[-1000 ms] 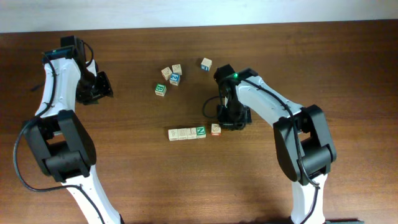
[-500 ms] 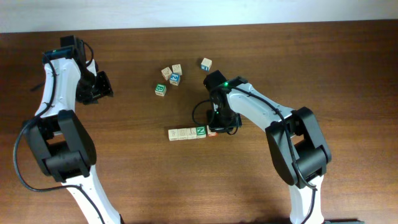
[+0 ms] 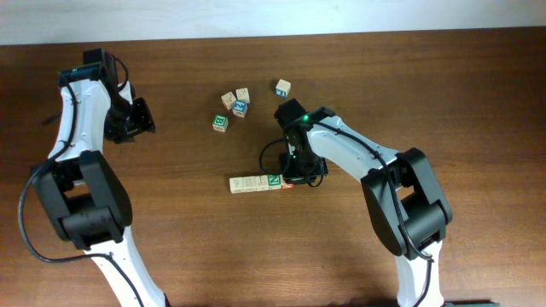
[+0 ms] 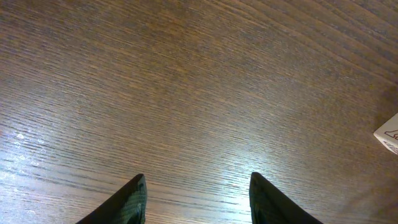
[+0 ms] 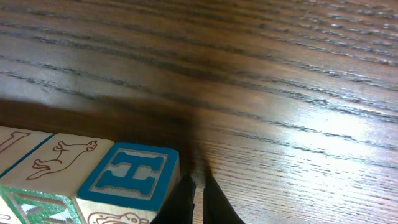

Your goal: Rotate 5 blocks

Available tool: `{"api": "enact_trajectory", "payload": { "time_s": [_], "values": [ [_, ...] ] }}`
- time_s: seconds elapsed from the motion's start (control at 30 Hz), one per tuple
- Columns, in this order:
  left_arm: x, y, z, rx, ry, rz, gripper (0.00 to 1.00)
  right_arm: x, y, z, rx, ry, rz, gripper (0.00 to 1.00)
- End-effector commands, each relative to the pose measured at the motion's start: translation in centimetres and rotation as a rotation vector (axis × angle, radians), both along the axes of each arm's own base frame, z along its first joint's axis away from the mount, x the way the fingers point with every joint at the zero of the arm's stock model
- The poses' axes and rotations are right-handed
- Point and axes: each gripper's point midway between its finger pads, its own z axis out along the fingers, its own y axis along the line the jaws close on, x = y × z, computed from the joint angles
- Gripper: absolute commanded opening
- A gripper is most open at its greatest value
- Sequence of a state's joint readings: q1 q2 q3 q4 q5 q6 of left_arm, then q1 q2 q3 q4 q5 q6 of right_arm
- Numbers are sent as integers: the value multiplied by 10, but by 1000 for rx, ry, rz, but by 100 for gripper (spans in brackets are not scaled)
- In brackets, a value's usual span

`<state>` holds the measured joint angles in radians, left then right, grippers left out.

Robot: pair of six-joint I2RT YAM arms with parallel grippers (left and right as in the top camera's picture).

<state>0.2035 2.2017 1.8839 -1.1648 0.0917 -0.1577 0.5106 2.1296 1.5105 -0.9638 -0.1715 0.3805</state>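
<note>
At the far left, the left gripper point(image 3: 143, 119) hangs over the bare wood of the table point(image 3: 409, 68), well apart from every cube. In its wrist view the two dark fingers point(image 4: 132, 200) stand apart with only wood between them, so this claw is open and holds nothing. At the right edge of that view we see the corner of a pale cube point(image 4: 389, 133) with a red drawing. We cannot tell which cube it is.

Toward the middle, higher on the table, lie the loose cubes. There is a green-bordered cube point(image 3: 220, 123), then a group of three point(image 3: 237, 101) close together, one of them with a blue letter. A single cube point(image 3: 282, 87) lies a little more to the right.

Below them is the row of blocks point(image 3: 256, 182), side by side and touching, in a slightly tilted line. Along it we find cream cubes, then the green N block point(image 3: 274, 180). A block with red marks point(image 3: 288, 181) is at the right end, partly under the arm.

The right gripper point(image 3: 295, 176) is low at this right end. In its wrist view its fingers point(image 5: 185, 200) are pressed together, so this claw is closed and grips nothing. The tips stand just beside the end cube, whose near face shows a blue H point(image 5: 132, 176). We cannot tell whether they touch it.
</note>
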Motion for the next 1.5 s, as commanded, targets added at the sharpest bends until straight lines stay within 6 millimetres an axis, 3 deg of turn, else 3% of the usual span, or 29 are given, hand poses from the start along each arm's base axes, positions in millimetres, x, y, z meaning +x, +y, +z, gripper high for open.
{"api": "enact_trajectory", "payload": {
  "time_s": [0.0,0.17,0.23,0.37,0.4,0.5,0.6,0.67,0.8,0.97,1.03,1.13,1.27,1.37,1.47],
  "values": [
    [3,3,-1,10,1,11,51,-3,3,4,12,-3,16,9],
    [3,3,-1,9,1,11,47,1,-3,6,7,-3,1,11],
    [2,1,-1,1,2,10,32,6,-12,12,8,7,-29,11],
    [7,-15,21,-89,-30,-52,14,32,-26,55,98,-48,-58,11],
    [8,-16,31,-94,-35,-55,11,39,-30,68,112,-72,-70,11],
    [3,-19,79,-92,-57,-70,6,62,-51,135,230,-170,-92,12],
    [-6,-40,124,-136,-123,-130,5,66,-75,182,314,-212,-126,12],
    [-16,-50,147,-134,-154,-149,5,59,-88,197,354,-196,-133,9],
    [-47,-61,187,-92,-183,-164,3,36,-103,205,390,-115,-129,6],
    [-89,-71,220,-46,-205,-154,3,15,-109,226,409,-146,-54,5],
    [-96,-73,219,-50,-210,-139,3,9,-111,229,404,-161,-39,5],
    [-102,-87,191,-130,-232,-126,0,3,-106,206,433,-135,-10,5],
    [-95,-114,119,-296,-247,-138,1,7,-81,150,618,-136,-4,5],
    [-98,-125,65,-361,-211,-123,0,9,-78,120,645,-154,-30,5],
    [-107,-136,32,-371,-186,-137,0,13,-77,104,642,-169,-63,5]
  ]
}}
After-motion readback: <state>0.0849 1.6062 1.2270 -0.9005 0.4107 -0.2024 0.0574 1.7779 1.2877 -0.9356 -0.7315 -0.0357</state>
